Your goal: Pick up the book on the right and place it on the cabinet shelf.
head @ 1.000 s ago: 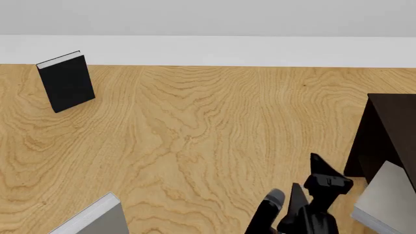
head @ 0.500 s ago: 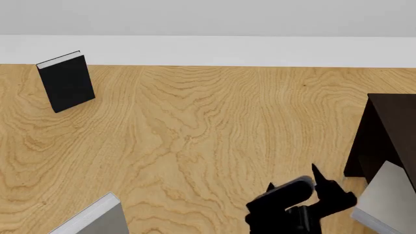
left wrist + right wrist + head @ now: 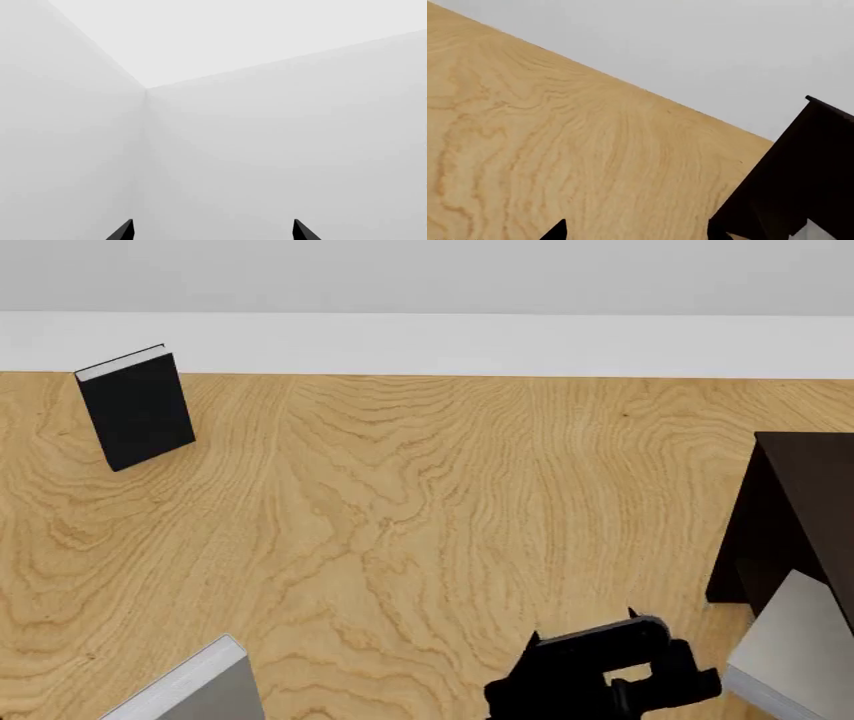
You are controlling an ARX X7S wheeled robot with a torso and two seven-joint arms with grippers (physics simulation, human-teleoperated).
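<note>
Near right on the counter [image 3: 400, 530]: the book [image 3: 797, 645], thin and light grey, whitish along its narrow edge, cut off by the head view's border. Stands tilted just in front of the cabinet [image 3: 787, 510], a very dark brown block at the counter's right side; cannot tell whether touching it. Shows nothing of the cabinet shelf from this angle, only the dark outer side and top edge.

Just left of the book, low in the head view: the right pincer [image 3: 585, 632], black, lying almost crosswise, fingertips pointing toward the far side. Hangs close to the book but apart from it, with bare wood between. Seen from the right wrist: right pincer [image 3: 635, 232] released, its two dark fingertips [image 3: 557, 231] spread wide with only wood grain between them, nothing grasped. Faces the cabinet [image 3: 800, 180] on one side of that view, with a small pale sliver of the book [image 3: 822, 231] at the cabinet's foot and the counter [image 3: 560, 125] running off to a plain white wall.

Far left on the counter: a black book [image 3: 136, 412] with white page edges, upright and a little turned. Near left, cut by the border: a second grey book [image 3: 200, 688], well apart from the rest.

From the left wrist: left pincer [image 3: 211, 234] released too, fingertips [image 3: 123, 232] wide apart, empty, aimed at a bare white corner of the room. Out of sight in the head view.
</note>
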